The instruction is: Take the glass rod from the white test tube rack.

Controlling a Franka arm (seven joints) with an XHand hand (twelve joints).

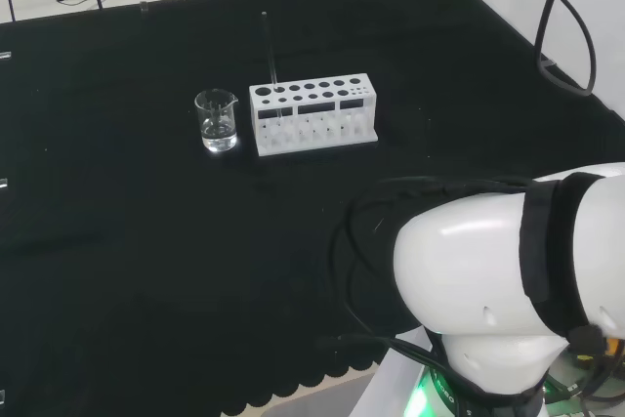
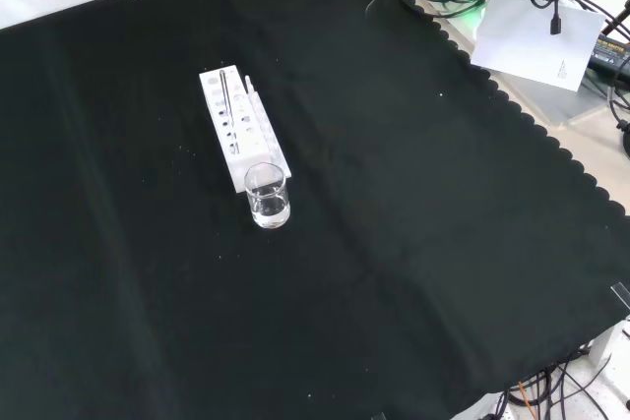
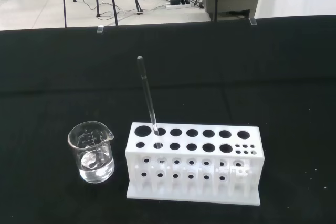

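A white test tube rack (image 1: 312, 114) (image 2: 240, 135) (image 3: 193, 163) with two rows of round holes stands on the black cloth. A thin clear glass rod (image 1: 270, 51) (image 2: 224, 103) (image 3: 147, 98) stands in a hole near the rack's beaker end, leaning slightly, its top well above the rack. A small clear glass beaker (image 1: 216, 121) (image 2: 268, 196) (image 3: 92, 152) with a little clear liquid stands close beside that end of the rack. The wrist view looks at the rack from some distance.
In the head view the arm's white links (image 1: 508, 280) rise at the lower right. Cables and a white base plate (image 2: 536, 31) lie off the cloth's scalloped edge at the front view's top right. Black cloth (image 2: 413, 243) spreads around the rack.
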